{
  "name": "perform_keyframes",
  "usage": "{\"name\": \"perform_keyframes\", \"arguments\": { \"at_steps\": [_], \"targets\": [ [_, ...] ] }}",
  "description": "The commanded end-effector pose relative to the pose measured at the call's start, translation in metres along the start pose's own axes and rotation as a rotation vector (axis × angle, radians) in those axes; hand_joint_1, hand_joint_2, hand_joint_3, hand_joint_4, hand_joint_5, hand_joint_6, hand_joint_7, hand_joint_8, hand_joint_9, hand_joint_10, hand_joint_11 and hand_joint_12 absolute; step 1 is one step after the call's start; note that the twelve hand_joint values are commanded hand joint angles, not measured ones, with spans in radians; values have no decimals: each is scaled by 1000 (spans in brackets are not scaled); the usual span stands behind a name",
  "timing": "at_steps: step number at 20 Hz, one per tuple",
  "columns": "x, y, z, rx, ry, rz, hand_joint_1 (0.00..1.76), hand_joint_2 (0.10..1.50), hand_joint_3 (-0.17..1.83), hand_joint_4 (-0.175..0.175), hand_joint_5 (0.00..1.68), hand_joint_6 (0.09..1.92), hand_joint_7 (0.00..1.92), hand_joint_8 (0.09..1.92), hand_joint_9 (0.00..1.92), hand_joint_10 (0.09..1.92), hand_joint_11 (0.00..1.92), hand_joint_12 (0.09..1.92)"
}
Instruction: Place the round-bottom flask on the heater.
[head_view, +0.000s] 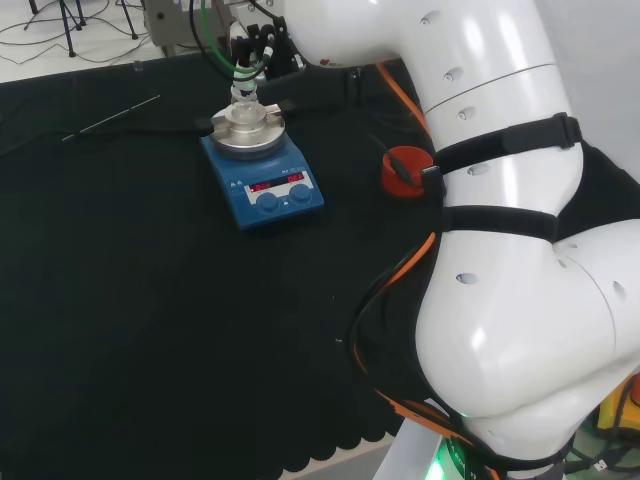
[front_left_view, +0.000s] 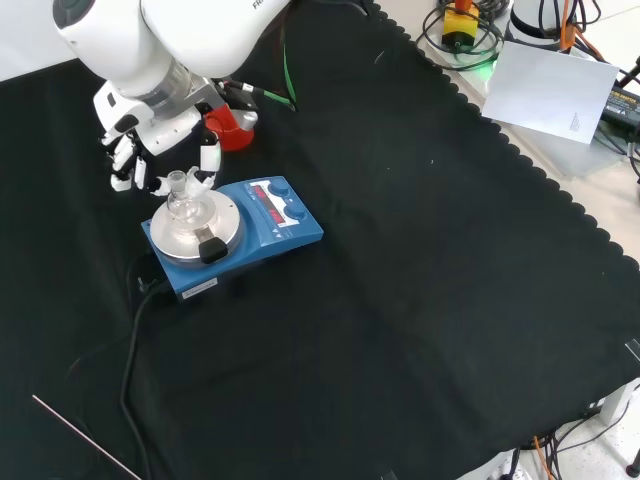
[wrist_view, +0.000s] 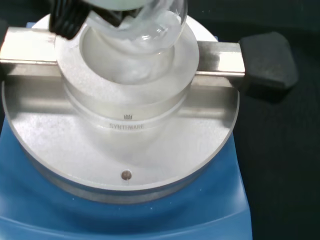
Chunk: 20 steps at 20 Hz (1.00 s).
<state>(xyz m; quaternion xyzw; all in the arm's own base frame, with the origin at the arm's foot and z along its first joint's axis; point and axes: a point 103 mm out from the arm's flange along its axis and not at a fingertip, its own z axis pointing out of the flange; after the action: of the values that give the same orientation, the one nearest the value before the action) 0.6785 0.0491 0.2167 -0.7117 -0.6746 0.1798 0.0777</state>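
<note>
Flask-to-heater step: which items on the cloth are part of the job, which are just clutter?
Job:
- round-bottom flask, held just above the heater's metal block
- heater, blue, with metal block on top
- hand, fingers beside the flask's neck

Lying about:
- red ribbed ring, by the arm in the head view
- thin rod on the cloth
- heater's black cable

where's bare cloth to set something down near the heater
Open cloth lies right of and below the heater in the front view, out to the scalloped edge. Crowded: the hand, flask and red stand above it; cable lower left.
</note>
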Motion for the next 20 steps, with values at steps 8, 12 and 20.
{"name": "perform_keyframes", "arguments": {
  "at_steps": [8,12,20],
  "targets": [
    [-1,0,12,50,21,-3,1025,862,514,175,982,1106,292,595,418,629,85,1341],
    [1,2,11,66,23,-5,953,776,565,30,798,961,238,601,367,651,57,1340],
    [2,-2,6,38,41,-37,792,620,662,-18,365,492,172,619,315,683,16,1356]
  ]
}}
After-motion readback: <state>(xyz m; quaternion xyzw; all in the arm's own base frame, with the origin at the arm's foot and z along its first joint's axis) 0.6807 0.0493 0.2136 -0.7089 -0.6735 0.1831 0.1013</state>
